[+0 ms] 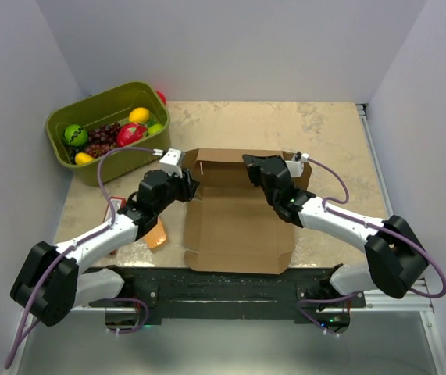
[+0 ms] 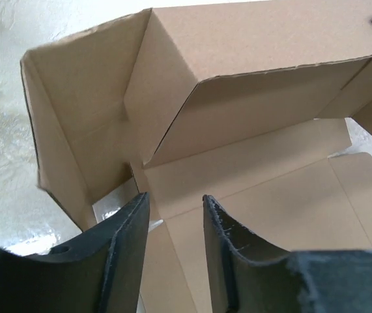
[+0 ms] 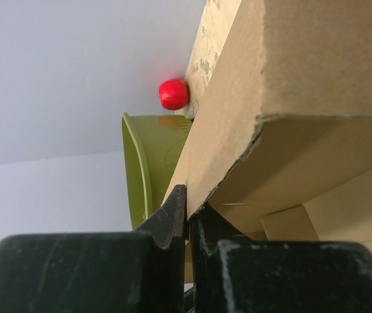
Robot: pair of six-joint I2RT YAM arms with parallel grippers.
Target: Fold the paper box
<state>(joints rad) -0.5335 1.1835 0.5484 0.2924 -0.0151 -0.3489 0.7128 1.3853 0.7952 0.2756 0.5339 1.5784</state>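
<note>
Beige tabletop (image 1: 301, 125) — one paper box (image 1: 234, 226), one green bin (image 1: 137, 152), one red ball (image 1: 161, 97)

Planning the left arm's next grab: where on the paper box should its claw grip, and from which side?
Probably the paper box by its raised left side flap, at the free top edge, left claw coming nearly level from the left, astride it: the flap stands thin and near upright, while the right claw pinches the back wall.
</note>
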